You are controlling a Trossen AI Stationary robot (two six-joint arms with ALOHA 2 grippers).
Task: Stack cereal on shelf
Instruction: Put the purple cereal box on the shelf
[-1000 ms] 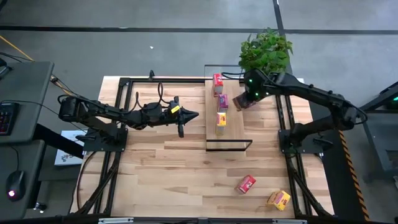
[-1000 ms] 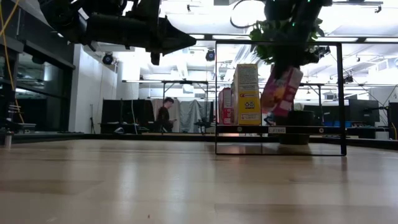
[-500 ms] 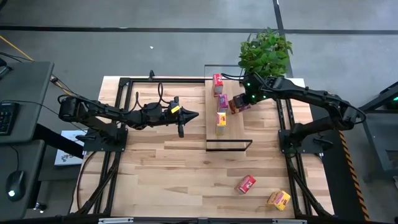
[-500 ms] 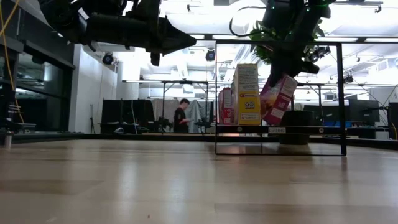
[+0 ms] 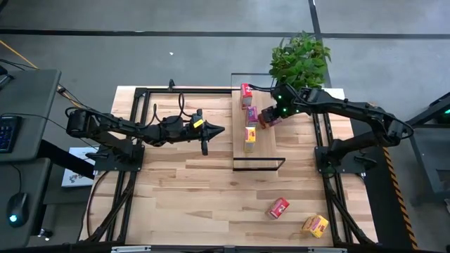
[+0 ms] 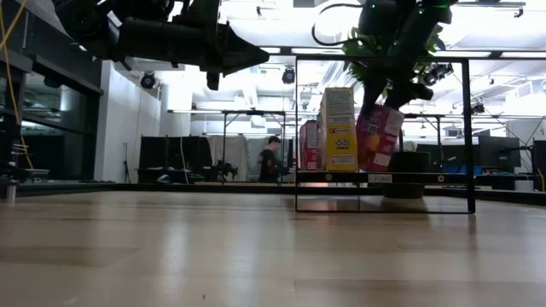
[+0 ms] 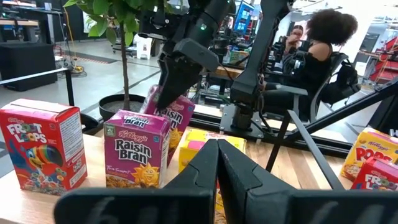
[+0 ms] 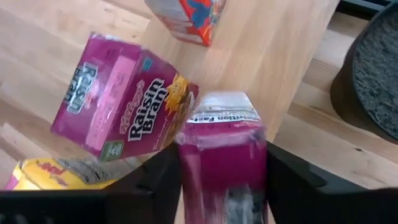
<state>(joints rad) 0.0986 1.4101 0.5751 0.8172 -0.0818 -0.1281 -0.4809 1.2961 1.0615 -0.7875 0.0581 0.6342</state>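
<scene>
**Second purple box at the shelf, right pincer around it**

Wooden desk [image 5: 197, 183] under two dark arms, workshop room behind, potted plant [image 5: 301, 57] at far edge. Shelf [image 5: 264, 137] in mid-desk, carrying three upright cereal boxes in a row: red box [image 5: 246, 93], purple Raisin Bran box [image 5: 251, 116], yellow box [image 5: 249, 135]. Right pincer [image 5: 271, 116] just beside that purple box, fingers either side of a second purple box [image 8: 222, 155], tilted, lower edge at the shelf top in low view; fingers parted about the box's width, contact with its sides cannot be told. Left pincer [image 5: 219, 130] closed fully, empty, hovering beside the shelf's opposite long edge. Well apart from both, near desk's front: another red box [image 5: 278, 208] and another yellow box [image 5: 316, 225].
</scene>
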